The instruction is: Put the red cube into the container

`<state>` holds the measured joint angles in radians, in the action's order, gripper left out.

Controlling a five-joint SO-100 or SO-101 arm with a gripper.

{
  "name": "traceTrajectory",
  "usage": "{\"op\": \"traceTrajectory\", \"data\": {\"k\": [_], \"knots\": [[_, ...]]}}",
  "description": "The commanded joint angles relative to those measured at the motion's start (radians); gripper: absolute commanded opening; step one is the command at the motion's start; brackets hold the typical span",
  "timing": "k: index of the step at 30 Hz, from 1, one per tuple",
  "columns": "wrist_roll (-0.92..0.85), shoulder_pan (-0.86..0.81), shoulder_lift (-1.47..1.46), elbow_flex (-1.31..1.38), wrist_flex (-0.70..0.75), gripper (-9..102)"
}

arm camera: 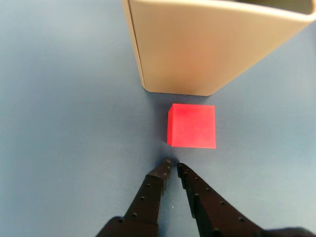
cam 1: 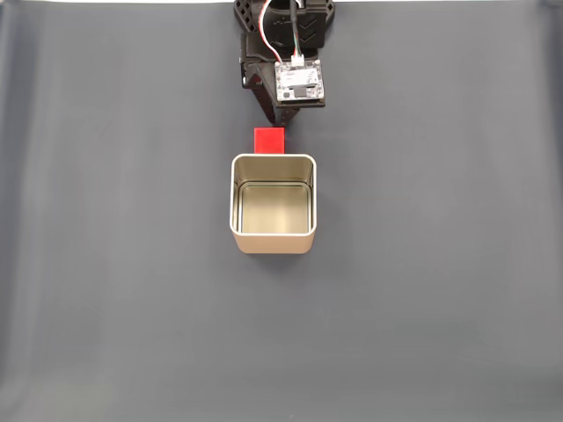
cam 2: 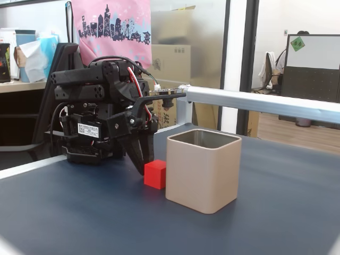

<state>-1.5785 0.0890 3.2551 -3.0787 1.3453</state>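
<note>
Red cube, small and bright with plain faces, sits on the dark blue-grey table mat, just beside the outside wall of the square pale gold metal tin. In the wrist view the tin stands right behind the cube. My black two-finger gripper is low by the mat, close to the cube but not touching it. My fingers are fully shut, and they hold nothing.
</note>
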Motion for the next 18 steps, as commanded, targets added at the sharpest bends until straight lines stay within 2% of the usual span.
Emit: {"op": "traceTrajectory", "data": {"k": [1,18], "knots": [[0.005,0.018,0.067,-0.015,0.0,0],[0.028,0.011,0.031,0.006,-0.008,0]]}}
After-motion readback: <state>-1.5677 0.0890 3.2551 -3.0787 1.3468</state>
